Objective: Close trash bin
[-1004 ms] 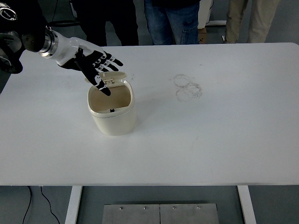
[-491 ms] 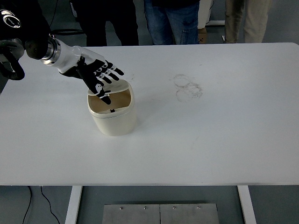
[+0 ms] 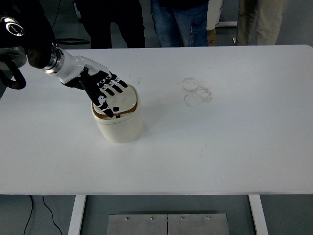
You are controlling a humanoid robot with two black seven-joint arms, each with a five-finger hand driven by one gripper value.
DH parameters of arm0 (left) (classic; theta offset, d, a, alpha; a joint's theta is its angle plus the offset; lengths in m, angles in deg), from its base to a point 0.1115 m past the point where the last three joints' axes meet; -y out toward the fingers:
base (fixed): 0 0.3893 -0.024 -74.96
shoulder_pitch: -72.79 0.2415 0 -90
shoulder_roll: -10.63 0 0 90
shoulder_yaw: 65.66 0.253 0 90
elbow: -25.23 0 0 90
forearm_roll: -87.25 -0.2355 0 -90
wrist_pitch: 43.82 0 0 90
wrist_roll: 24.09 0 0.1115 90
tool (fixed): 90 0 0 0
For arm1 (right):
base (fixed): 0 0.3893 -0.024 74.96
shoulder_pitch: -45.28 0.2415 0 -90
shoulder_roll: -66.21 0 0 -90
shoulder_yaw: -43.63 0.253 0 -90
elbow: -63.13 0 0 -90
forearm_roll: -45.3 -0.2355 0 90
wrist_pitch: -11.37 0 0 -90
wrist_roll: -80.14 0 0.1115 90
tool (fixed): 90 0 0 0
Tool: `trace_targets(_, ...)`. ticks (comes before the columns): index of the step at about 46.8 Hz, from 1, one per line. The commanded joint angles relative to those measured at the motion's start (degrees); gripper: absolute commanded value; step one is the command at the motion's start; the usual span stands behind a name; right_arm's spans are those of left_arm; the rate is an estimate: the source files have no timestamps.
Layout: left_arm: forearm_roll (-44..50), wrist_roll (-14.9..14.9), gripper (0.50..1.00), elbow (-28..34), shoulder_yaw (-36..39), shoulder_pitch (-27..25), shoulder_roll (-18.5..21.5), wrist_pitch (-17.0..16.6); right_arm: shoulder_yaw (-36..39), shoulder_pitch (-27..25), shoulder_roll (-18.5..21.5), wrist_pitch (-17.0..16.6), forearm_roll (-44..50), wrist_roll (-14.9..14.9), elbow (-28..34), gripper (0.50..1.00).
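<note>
Here the left hand (image 3: 103,88), fingers spread flat, presses the trash bin (image 3: 117,119) lid (image 3: 122,100), apparently nearly closed.

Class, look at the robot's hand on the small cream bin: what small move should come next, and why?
Probably a short push straight down. The left hand lies flat, fingers spread, on the cream trash bin's lid, which looks nearly level, yet a dark gap shows along the rim, so it may not be latched.
</note>
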Motion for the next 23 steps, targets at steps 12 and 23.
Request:
trace_targets(12, 0.0, 0.0, 1.000, 0.4, 0.0, 0.4, -0.7, 0.0, -0.1, 0.0, 0.0, -0.1, 0.0, 0.0, 0.0, 0.991)
trace_targets(23, 0.0, 0.0, 1.000, 0.4, 0.0, 0.9, -0.7, 0.0, 0.0, 0.0, 0.0, 0.0, 0.0, 0.0, 0.0, 0.989)
